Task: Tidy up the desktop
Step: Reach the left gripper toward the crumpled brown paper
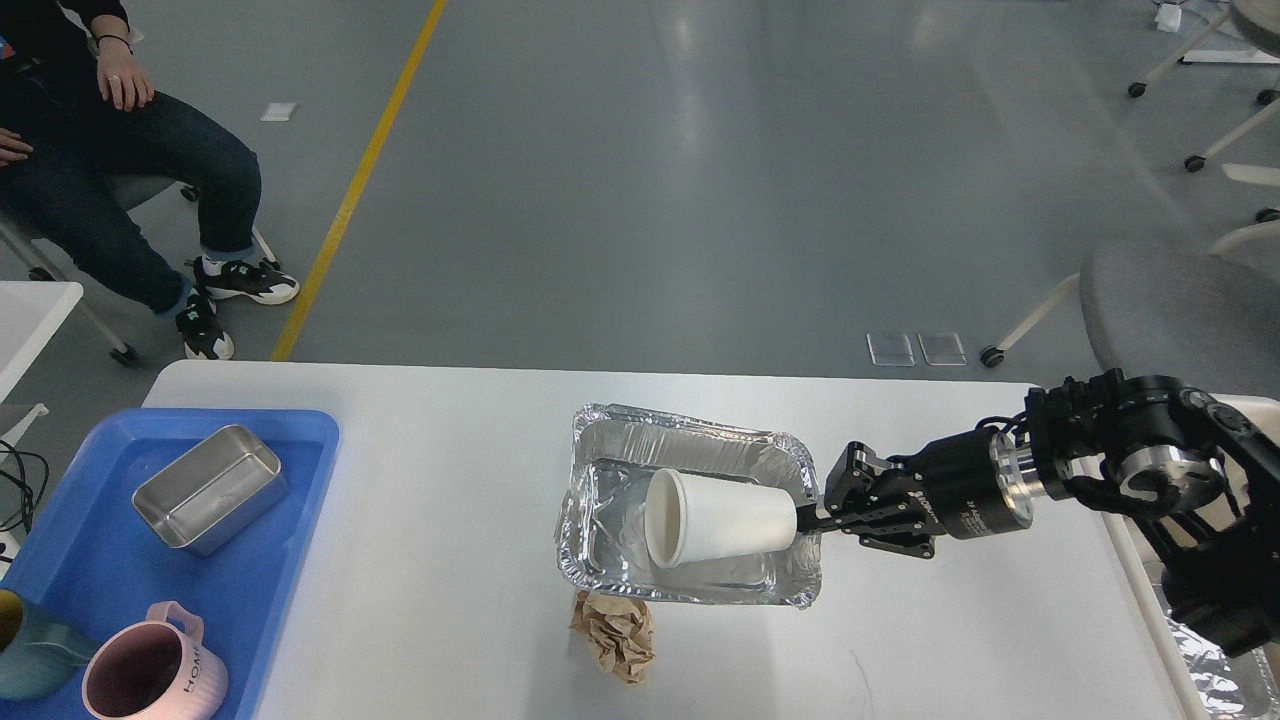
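Our desktop [450,600] fills the lower half of the view and is, as we judge it, only partly tidied; the blue tray [300,450] at eight o'clock already holds a steel tin [210,487], a pink mug [150,675] and a teal vessel [30,645] at the frame's edge; the foil tray [690,440] is held up near the centre with a white paper cup [715,518] lying on its side inside it, and a crumpled brown paper ball [613,635] lies at six o'clock, on the table below the foil tray; these three look left to clear; our right gripper [812,520] reaches in from three o'clock, slanting down well above the table, fingers narrowed at the foil tray's right rim beside the cup's base; they pinch the rim; our left arm is out of view.
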Controlling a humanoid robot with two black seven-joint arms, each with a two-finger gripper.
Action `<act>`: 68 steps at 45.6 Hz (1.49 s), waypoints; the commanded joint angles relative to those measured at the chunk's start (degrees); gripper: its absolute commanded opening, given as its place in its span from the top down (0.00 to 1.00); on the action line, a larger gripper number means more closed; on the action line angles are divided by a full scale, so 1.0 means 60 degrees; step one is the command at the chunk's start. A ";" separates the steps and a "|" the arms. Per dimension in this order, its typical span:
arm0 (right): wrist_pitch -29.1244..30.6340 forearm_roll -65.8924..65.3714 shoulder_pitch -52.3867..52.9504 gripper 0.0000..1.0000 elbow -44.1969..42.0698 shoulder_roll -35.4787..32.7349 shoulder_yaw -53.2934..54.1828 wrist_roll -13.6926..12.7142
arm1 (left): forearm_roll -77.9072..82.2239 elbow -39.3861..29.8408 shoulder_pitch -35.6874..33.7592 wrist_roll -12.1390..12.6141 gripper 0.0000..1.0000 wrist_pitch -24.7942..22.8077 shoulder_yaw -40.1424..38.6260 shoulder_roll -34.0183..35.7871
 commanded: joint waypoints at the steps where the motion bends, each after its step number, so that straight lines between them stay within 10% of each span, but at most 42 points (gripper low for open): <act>1: -0.0006 -0.0076 -0.0075 1.00 0.0062 0.0009 0.0040 0.0000 | 0.0157 -0.0241 -0.0198 0.0007 0.03 0.0000 0.0002 -0.0018; 14: 0.0023 -0.0091 -0.0221 1.00 0.0106 0.0009 0.0215 0.0000 | 0.1093 -0.0271 -0.0886 0.0314 0.03 0.0000 -0.0012 -0.1026; 23: 0.0023 -0.0150 -0.0236 1.00 0.0121 0.0008 0.0289 0.0000 | 0.2353 -0.0242 -0.1999 0.1515 0.03 0.0000 0.0017 -0.3691; 42: 0.0096 -0.0208 -0.0280 1.00 0.0018 -0.0006 0.0274 0.0000 | 0.3424 -0.0124 -0.2176 0.2351 0.03 0.0201 0.0396 -0.9083; 68: 0.0096 -0.0223 -0.0441 1.00 -0.0070 -0.0211 0.0552 0.0015 | 0.3394 0.0431 -0.1942 0.2791 0.03 0.1344 0.2229 -1.0901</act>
